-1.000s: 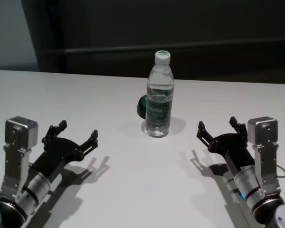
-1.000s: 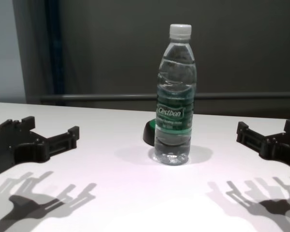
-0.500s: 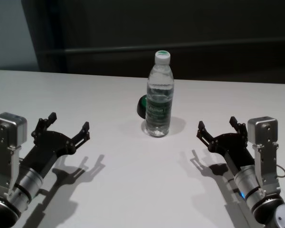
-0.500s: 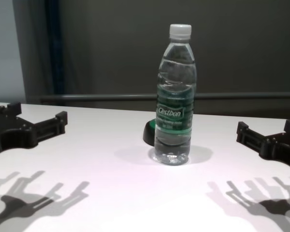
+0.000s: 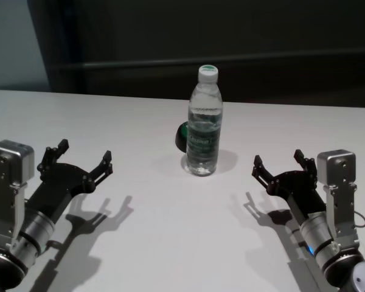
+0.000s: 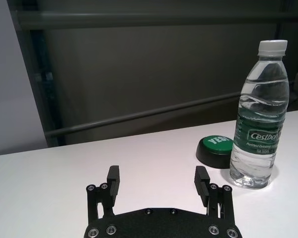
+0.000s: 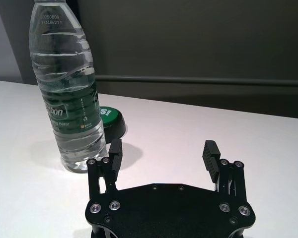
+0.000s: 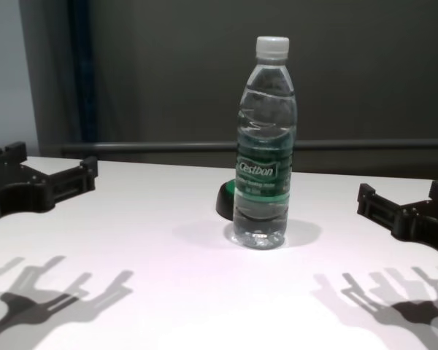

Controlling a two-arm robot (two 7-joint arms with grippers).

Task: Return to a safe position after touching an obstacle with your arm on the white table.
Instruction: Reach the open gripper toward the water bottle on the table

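Left gripper (image 5: 82,161) and right gripper (image 5: 281,165) hover above the near bench (image 5: 170,243), jaws spread wide, holding nothing. Farther back, the water bottle (image 5: 204,125) stands upright at centre, well apart from both. A black-and-green dome (image 5: 182,135) sits just behind it.

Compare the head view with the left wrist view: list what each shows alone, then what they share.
Head only: the right gripper, open, above the white table to the right of the water bottle, and both forearms.
Left wrist only: white lettering on top of the green dome.
Shared: the upright bottle, the dome beside it, the table, and the open, empty left gripper.
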